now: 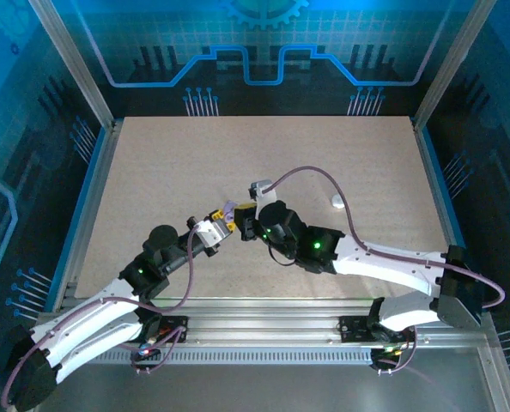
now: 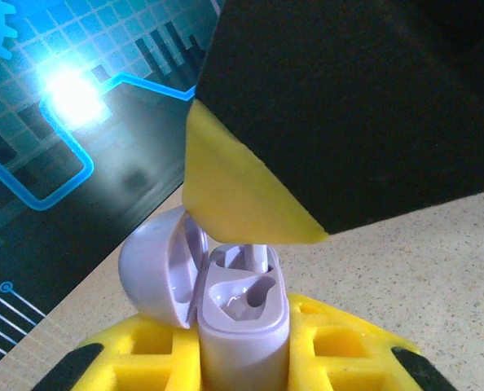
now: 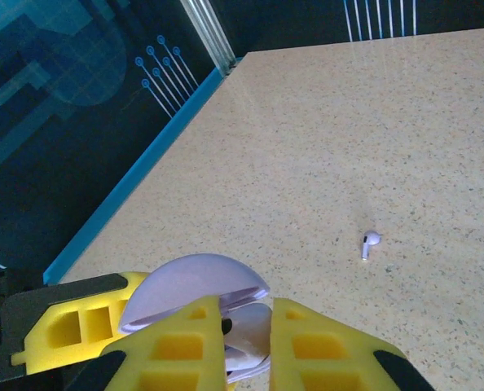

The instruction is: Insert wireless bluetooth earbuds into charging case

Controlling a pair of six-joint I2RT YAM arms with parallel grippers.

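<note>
Tool of left arm [image 1: 221, 221] grasping open lavender charging case [image 2: 242, 314] near centre of surface [image 1: 152, 172]; tool of right arm [image 3: 246, 309] clenched, tips at case mouth, anything held unclear. Single earbud [image 3: 370, 242] lying on surface, well apart from case.

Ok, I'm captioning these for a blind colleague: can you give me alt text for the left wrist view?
A pale lavender plastic charging case, lid hinged open to the left, stands clamped in the left gripper between yellow fingers. The right gripper, black with a yellow pad, reaches down to its open top, over a speckled beige table.
</note>
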